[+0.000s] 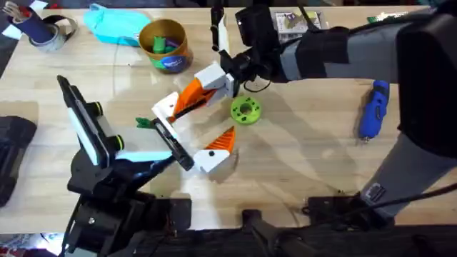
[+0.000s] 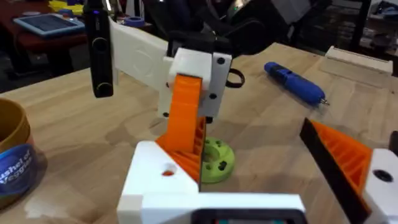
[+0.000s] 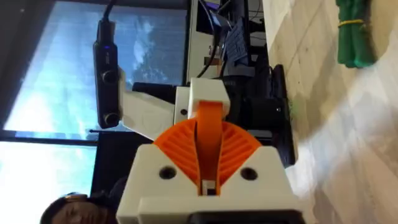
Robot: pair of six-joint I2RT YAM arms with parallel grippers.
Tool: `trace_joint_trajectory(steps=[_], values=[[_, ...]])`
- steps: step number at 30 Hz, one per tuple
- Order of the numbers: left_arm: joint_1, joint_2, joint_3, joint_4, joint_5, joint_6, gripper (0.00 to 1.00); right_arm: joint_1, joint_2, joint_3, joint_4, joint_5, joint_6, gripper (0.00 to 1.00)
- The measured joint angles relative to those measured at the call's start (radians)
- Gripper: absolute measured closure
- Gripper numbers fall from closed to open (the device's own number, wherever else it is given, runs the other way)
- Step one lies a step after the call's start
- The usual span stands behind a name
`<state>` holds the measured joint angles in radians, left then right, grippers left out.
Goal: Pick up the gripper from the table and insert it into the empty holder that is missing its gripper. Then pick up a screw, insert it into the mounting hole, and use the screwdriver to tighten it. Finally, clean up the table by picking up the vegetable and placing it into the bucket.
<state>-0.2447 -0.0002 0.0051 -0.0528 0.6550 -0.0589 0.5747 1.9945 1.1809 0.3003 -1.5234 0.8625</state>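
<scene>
Right gripper (image 1: 230, 82) is clamped on the gripper's (image 1: 191, 96) orange taper. Looks like stiff, light plastic. The left one is open and empty.

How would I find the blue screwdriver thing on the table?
Start at the wooden table and look to the far right side, next to the big grey right arm. There lies the screwdriver, alone on bare wood. It is blue, shaped like a fat pen with a thin metal tip; the other parts nearby are orange, white or green.
</scene>
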Motion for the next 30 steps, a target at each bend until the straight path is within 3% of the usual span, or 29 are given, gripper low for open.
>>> trace_joint_trajectory(steps=[9, 13, 15, 16, 30], values=[[-0.004, 0.0, 0.0, 0.0, 0.004, 0.003, 0.006, 0.003, 0.0, 0.0, 0.092, 0.0, 0.05, 0.699], [-0.004, 0.0, 0.0, -0.002, -0.005, -0.007, 0.006, 0.007, -0.002, 0.0, 0.146, 0.0, 0.089, 0.325], [-0.008, 0.0, 0.0, -0.002, 0.024, -0.007, 0.006, 0.012, -0.001, 0.0, 0.15, 0.004, 0.096, 0.074], [-0.016, 0.0, 0.0, -0.002, 0.041, -0.007, 0.006, 0.015, 0.001, 0.0, 0.149, 0.004, 0.098, 0.027], [-0.025, 0.0, 0.0, -0.005, 0.106, -0.007, 0.006, -0.013, 0.002, 0.0, 0.149, 0.004, 0.102, 0.006]])
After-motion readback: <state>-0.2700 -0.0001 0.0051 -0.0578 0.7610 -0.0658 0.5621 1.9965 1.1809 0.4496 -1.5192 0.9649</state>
